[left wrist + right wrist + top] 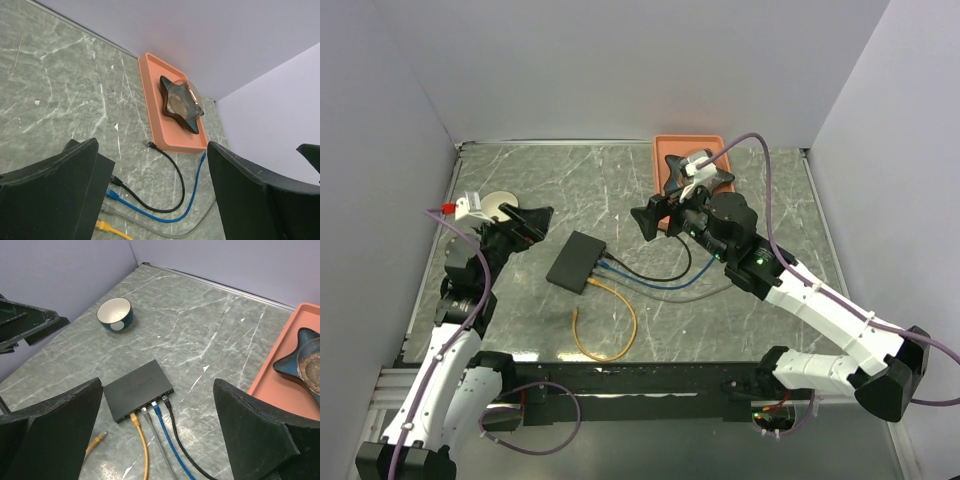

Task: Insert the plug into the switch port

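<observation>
Evidently left fingers (pixel 50 190) and right fingers (pixel 50 430) spread wide, empty.

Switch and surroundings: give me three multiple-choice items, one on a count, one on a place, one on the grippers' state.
1. Cables plugged into the switch: A two; B four; C six.
2. The star-shaped dish lies: A in the orange tray; B on the switch; C held in a gripper.
3. The left gripper and right gripper are: A both open and empty; B both shut; C right shut on a plug.
Answers: 1 B, yellow, grey, blue and black plugs sit in its ports; 2 A, the tray's rim surrounds it; 3 A, each one's jaws stand wide apart, nothing between.
</observation>
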